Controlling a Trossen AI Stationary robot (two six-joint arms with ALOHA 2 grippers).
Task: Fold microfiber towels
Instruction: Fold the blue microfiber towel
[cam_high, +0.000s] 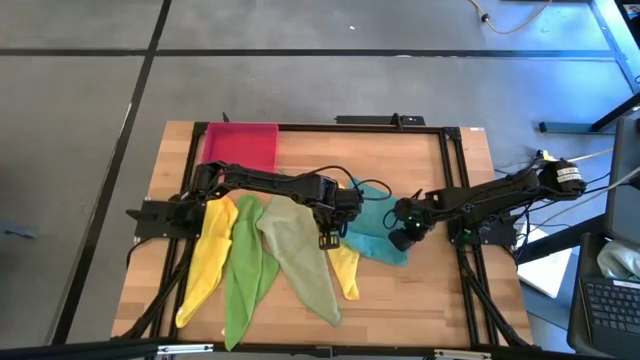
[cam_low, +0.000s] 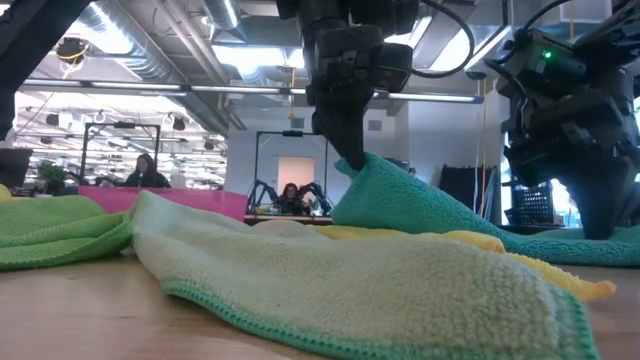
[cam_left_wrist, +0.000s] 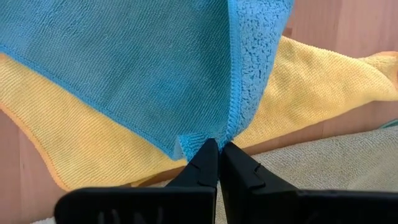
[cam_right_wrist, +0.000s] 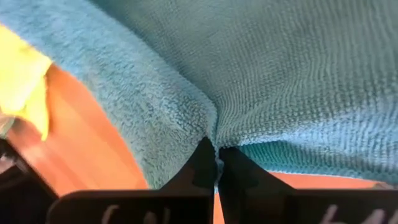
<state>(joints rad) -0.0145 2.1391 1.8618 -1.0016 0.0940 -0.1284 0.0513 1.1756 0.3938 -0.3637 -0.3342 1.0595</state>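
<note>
The teal towel (cam_high: 372, 228) lies at the table's middle, partly over a yellow towel (cam_high: 346, 272). My left gripper (cam_high: 328, 240) is shut on the teal towel's left end and my right gripper (cam_high: 404, 238) is shut on its right end. To the left lie a pale olive-green towel (cam_high: 300, 258), a bright green towel (cam_high: 245, 268) and another yellow towel (cam_high: 205, 258), all flat on the wood and overlapping at their edges. In the low view the teal towel rises to a peak (cam_low: 365, 170) under the left fingers. My left gripper pinches the teal towel's stitched edge (cam_left_wrist: 232, 127) between its two fingertips, close to a corner, coming steeply from above. That end is drawn up into a peak; the rest slopes down onto the yellow towel (cam_left_wrist: 93, 149) and the table. My right gripper pinches a pucker of the teal towel (cam_right_wrist: 210, 132) between its fingertips, slanting down from the table's right side; one layer or several, I cannot tell. The cloth there stays low, near the wood (cam_right_wrist: 93, 143).
A pink-red tray (cam_high: 240, 146) stands at the table's far left. Bare wood (cam_high: 430, 300) lies at the near right. A black frame rail (cam_high: 450, 180) runs along the right side. People sit in the room beyond the table (cam_low: 145, 172).
</note>
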